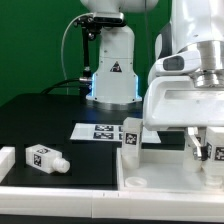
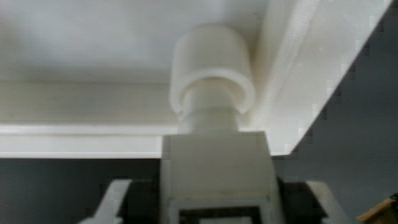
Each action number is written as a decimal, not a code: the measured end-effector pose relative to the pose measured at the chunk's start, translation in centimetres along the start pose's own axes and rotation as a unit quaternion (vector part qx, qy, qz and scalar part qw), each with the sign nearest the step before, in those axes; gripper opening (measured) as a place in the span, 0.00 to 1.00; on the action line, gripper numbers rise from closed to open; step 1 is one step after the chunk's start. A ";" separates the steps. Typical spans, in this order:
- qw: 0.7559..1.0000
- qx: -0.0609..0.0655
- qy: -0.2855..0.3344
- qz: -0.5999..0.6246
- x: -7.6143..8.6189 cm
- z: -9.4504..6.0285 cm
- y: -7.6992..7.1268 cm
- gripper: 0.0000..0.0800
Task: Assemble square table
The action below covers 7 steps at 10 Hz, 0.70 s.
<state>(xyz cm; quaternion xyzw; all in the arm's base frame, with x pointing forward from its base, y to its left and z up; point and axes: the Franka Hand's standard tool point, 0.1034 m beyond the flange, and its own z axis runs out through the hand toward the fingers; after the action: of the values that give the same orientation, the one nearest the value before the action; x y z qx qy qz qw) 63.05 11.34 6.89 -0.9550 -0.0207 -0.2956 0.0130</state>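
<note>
**Inventory, largest to smallest**

1. Black worktable point(image 1: 40, 118): dark matte surface, carries all items.
2. Panda arm point(image 1: 110, 55): white base at rear centre w/ triangle sticker. Its wrist section fills the foreground on the exterior view's right.
3. Square tabletop point(image 1: 165, 172): white plastic tray w/ raised rim. Lies flat at the front, exterior view's right, directly under the gripper. In the wrist view its flat face point(image 2: 89, 60) and rim fill the background.
4. Border rail point(image 1: 60, 196): long white strip along the front edge.
5. Marker board point(image 1: 100, 131): thin, flat, tags up. Mid-table, just beyond the tabletop, toward the exterior view's left.
6. Gripper point(image 1: 208, 150): clenched on a leg, w/ one finger point(image 2: 118, 205) each side of the blocky body.
7. Held leg point(image 2: 217, 150): white, w/ round peg end pointing at the tabletop close to a rim corner. Peg contact: can't tell.
8. Upright leg point(image 1: 131, 135): tag faces the camera. Stands at the tabletop's far corner, exterior view's left. On the tray.
9. Lying leg point(image 1: 45, 157): on its side on the worktable, exterior view's left, tag up, well apart from the tabletop.
10. White part point(image 1: 5, 160): cut off by the frame edge, type unclear.
</note>
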 end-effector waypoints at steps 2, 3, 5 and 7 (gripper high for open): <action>1.000 0.000 0.005 -0.003 0.1 0.0 -0.1 0.35; 1.000 0.000 0.011 -0.003 0.2 0.0 -0.2 0.35; 1.000 -0.002 0.011 0.001 0.2 0.0 -0.1 0.35; 1.000 -0.002 0.010 0.000 0.2 0.0 -0.1 0.36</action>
<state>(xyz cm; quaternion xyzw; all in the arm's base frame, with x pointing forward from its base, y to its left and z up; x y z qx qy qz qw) 63.20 11.44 6.98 -0.9520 -0.0203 -0.3053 0.0114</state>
